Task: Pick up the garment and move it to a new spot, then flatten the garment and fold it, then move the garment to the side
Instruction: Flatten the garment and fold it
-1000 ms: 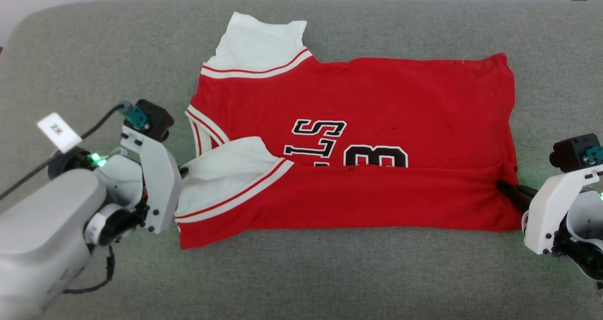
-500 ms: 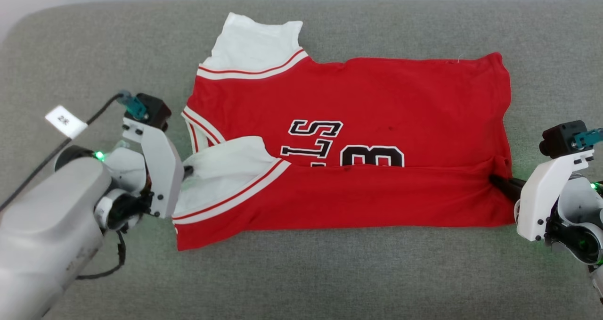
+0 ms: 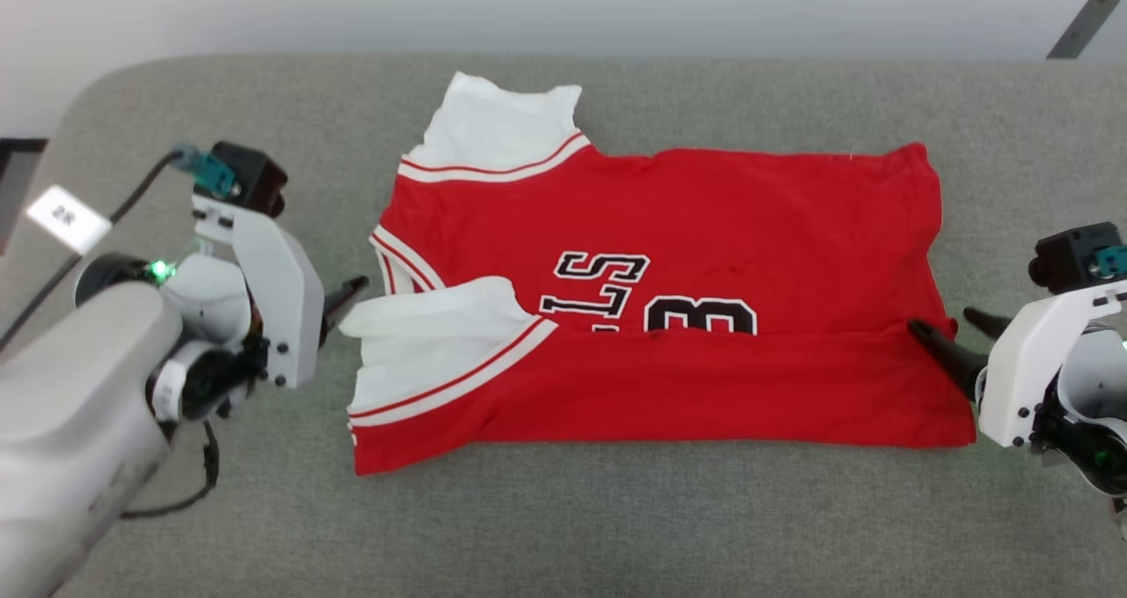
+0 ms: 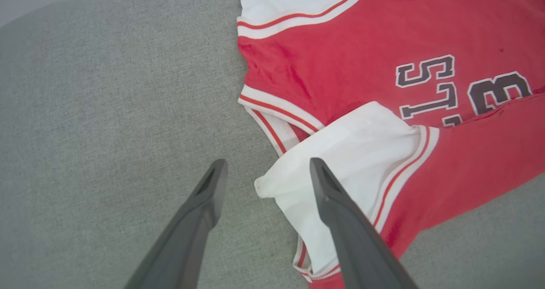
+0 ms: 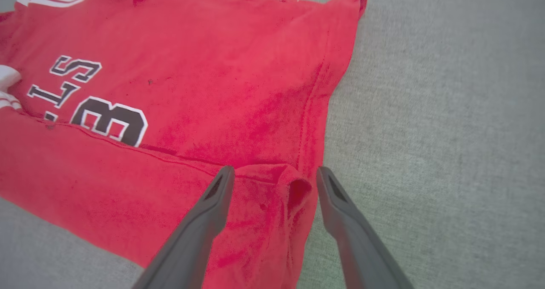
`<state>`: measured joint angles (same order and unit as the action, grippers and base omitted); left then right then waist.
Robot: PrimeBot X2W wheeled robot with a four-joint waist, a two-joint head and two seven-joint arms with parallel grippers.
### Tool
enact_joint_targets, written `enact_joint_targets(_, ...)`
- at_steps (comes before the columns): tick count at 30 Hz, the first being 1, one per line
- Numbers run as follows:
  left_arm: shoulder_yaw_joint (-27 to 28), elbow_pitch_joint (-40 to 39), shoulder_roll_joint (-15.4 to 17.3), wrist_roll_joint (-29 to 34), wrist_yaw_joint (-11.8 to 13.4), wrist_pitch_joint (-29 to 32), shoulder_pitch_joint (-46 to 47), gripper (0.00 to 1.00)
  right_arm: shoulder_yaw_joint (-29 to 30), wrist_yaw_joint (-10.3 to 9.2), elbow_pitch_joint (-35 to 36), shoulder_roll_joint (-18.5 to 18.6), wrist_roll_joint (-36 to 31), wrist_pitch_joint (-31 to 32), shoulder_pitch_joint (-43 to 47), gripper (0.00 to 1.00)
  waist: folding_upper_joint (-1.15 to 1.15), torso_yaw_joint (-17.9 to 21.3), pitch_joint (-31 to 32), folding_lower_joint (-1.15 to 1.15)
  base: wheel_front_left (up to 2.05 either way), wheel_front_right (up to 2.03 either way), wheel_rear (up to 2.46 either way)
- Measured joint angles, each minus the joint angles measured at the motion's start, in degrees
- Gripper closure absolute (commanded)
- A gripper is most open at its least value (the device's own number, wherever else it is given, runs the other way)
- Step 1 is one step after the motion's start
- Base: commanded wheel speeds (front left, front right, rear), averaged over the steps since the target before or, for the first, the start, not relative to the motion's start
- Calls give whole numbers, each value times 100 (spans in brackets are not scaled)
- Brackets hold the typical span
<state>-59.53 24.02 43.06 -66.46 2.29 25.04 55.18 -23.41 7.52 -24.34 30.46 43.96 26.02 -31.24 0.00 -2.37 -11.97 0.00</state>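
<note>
Let go at both ends since a second ago. At frame left, left end effector (image 4: 267, 164) spread apart, empty, tips either side of a white flap's corner. At centre, garment (image 3: 704, 210) lying flat on the grey woven table (image 3: 616, 527), lower edge turned up over black lettering; fold 1 judged laid. At right, right end effector (image 5: 274, 170) likewise apart, astride a puckered red hem. Soft limp knit, striped trim.

Materials: garment (image 3: 757, 219), soft matt cloth with a faint nap, lettering printed flat; upholstered surface (image 3: 616, 527), coarse-woven grey fabric, matt; left gripper (image 4: 267, 163) and right gripper (image 5: 274, 170), smooth dark matt plastic-looking fingers (image 4: 187, 238); wrist brackets (image 3: 277, 290), smooth white plastic, slightly glossy
</note>
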Motion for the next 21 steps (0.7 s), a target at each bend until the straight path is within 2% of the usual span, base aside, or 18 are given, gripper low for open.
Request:
enact_joint_targets(6,26,-956,382,-67,481,-86,-483,0,365,0,430,-5,-355,-824,250,0,0,-46,205,0,0,0,0)
enact_joint_targets(14,-48,-2201,903,-283,1238,-183,-1407,0,1018,0,1068,-279,-849,-1694,851,0,0,12,284,0,0,0,0)
enact_joint_targets(17,-101,-2352,957,-326,1385,-266,-1671,0,1285,0,1368,-401,-1035,-1956,1068,0,0,49,245,0,0,0,0)
enact_joint_targets(21,-132,-2375,981,-375,1462,-314,-1828,0,1658,0,1719,-606,-1244,-2046,1454,0,0,100,178,0,0,0,0)
